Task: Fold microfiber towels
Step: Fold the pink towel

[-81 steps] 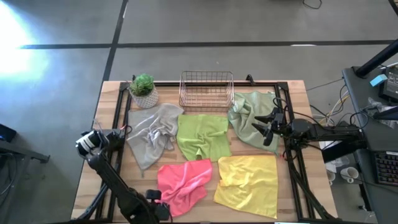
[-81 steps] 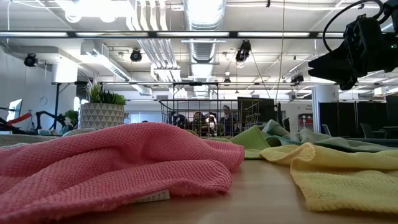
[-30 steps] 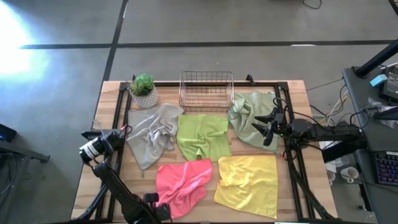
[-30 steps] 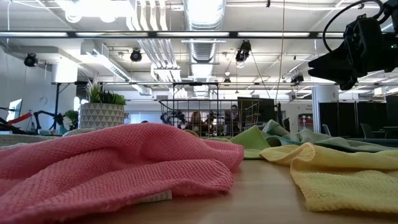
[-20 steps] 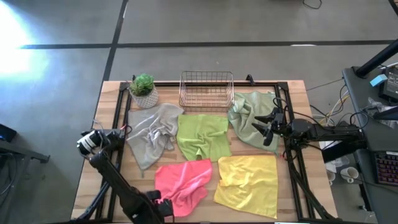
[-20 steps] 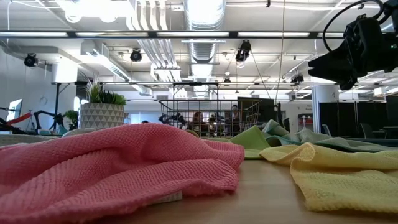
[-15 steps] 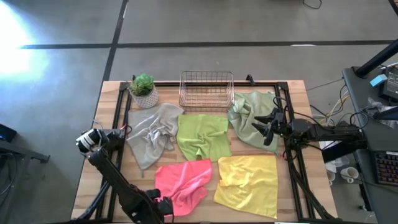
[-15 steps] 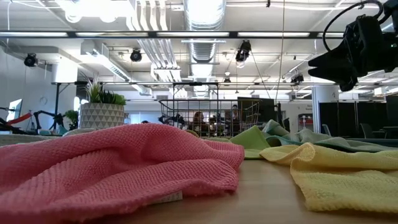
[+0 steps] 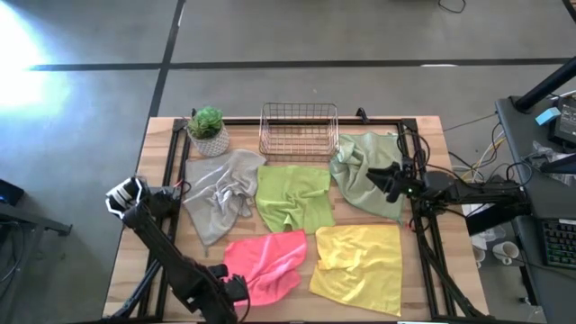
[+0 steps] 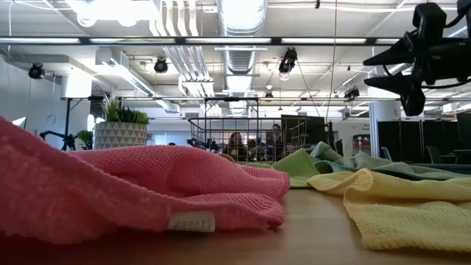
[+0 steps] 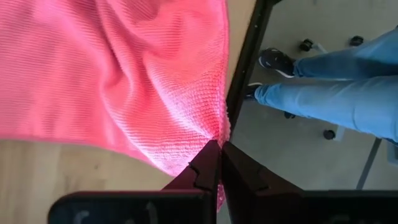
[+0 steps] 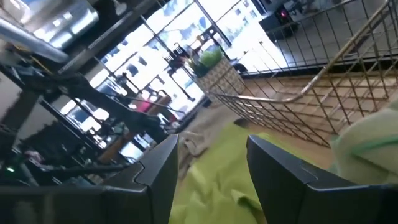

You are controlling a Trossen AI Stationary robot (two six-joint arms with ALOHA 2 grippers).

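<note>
The hot pink towel (image 9: 267, 259) lies crumpled at the table's near edge, with my left gripper (image 9: 236, 289) shut on its near left corner. Beside it lies the yellow towel (image 9: 358, 261). Farther back, side by side, lie the grey towel (image 9: 220, 193), the lime green towel (image 9: 292, 197) and the pale sage towel (image 9: 360, 171). My right gripper (image 9: 374, 175) hangs open and level above the sage towel, touching nothing; the low view shows its fingers (image 10: 383, 59) one above the other. My left gripper pinches the pink towel's corner (image 11: 214, 132) between its two shut fingers, coming from above at a steep slant. One layer or several, I cannot tell. The corner is raised off the wood (image 10: 29, 169); the rest of the towel, with its label (image 10: 191, 221), lies on the table.
A copper wire basket (image 9: 299, 131) and a potted plant (image 9: 208, 130) stand along the far edge. Black frame rails (image 9: 175, 171) run along the table's left and right sides. A person's legs in jeans (image 11: 323, 93) stand on the floor just past the near edge.
My left gripper has risen and gone a little toward the table's right edge, having shut. It has drawn the pink towel's near left corner up off the table, while the towel's far part stays down. My right gripper has rolled about its own axis in place.
</note>
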